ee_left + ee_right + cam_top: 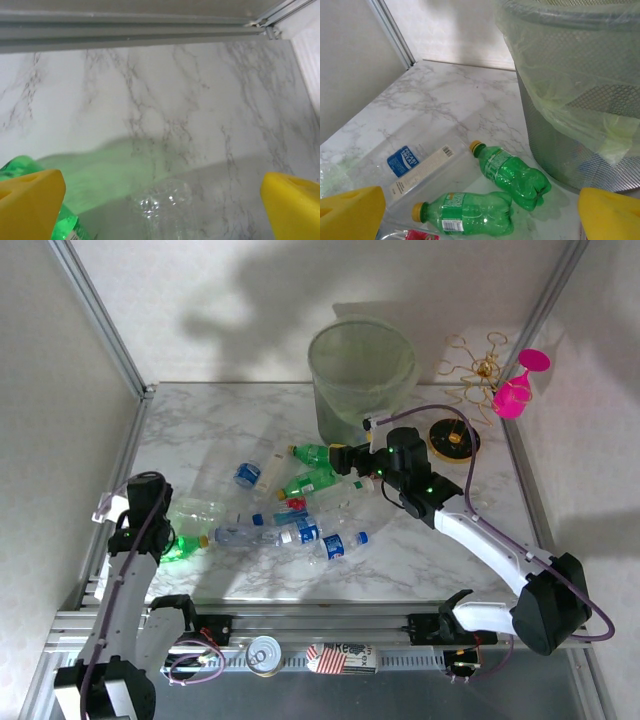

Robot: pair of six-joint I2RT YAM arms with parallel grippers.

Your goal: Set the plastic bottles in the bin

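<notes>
clear and green bottles (300, 532) lie strewn before the lined bin (360, 380).

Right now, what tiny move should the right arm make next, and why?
Probably lower the right gripper straight down onto the nearer green bottle: its fingers are wide open high above it, nothing held, and the bin stands just beside.
</notes>
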